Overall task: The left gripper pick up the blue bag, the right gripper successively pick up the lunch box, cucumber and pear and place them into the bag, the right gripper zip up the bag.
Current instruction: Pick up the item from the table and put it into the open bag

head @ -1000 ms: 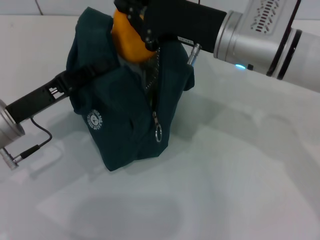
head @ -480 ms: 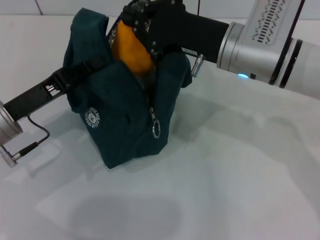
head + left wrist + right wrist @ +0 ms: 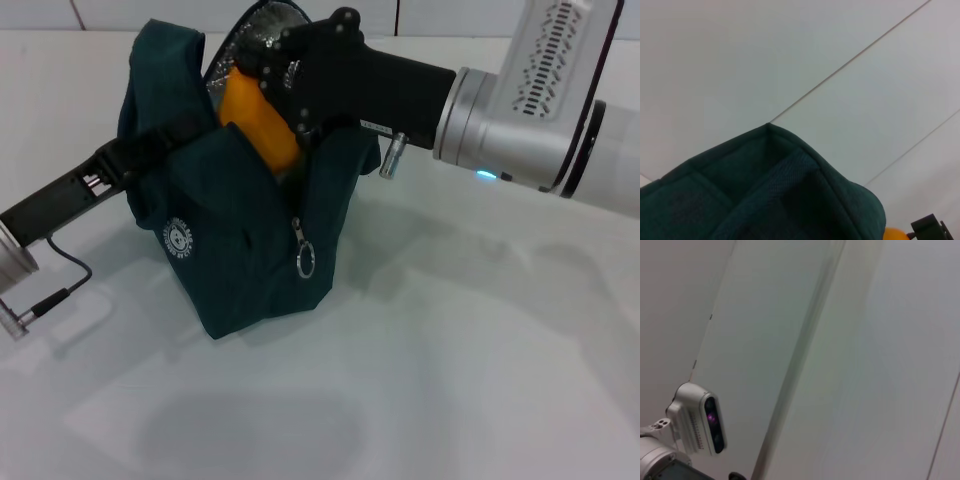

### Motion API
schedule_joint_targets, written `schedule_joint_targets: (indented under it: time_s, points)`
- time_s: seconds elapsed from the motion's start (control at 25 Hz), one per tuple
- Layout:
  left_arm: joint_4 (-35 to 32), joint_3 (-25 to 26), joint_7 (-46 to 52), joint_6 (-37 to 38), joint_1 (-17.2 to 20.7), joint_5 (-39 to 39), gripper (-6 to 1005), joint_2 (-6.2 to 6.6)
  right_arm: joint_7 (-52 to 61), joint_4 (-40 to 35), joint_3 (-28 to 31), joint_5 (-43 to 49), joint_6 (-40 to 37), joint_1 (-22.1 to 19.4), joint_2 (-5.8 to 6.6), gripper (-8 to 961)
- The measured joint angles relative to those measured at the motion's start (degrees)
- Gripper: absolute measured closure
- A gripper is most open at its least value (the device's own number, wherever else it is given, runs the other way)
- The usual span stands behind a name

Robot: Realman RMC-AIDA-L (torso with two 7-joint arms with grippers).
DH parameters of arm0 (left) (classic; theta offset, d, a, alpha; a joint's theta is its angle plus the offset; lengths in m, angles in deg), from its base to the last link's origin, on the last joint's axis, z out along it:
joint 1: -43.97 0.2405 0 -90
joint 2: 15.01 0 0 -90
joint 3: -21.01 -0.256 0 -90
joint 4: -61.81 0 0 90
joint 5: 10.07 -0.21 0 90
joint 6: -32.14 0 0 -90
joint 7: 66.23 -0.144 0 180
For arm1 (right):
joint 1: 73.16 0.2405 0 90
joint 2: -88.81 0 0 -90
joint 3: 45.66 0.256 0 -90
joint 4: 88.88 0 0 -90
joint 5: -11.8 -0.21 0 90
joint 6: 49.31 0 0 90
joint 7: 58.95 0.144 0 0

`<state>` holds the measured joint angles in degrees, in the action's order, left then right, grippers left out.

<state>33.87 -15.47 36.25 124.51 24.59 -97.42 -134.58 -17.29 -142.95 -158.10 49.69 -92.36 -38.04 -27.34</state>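
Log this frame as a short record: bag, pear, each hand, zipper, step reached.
bag: blue bag upright on the table, mouth open, foil lining showing
pear: pear partly inside the bag mouth
right hand: right hand at the bag opening, over the pear; grip hidden
left hand: left hand at the bag's side by the strap
zipper: ring pull hangs low, unzipped
step: pear going in; zipping not begun

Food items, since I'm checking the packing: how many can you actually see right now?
1. The pear sits in the open mouth of the blue bag, at the right gripper. The lunch box and cucumber are not visible; they may be hidden inside.
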Motion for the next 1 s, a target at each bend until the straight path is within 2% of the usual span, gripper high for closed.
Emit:
schedule_joint_targets:
  time_s: [1.0]
  points:
    - [0.1,-0.3,0.0,0.0,-0.1,0.0,964,-0.05,1.7,2.1,-0.7,0.3,-0.4,0.0,0.03,828]
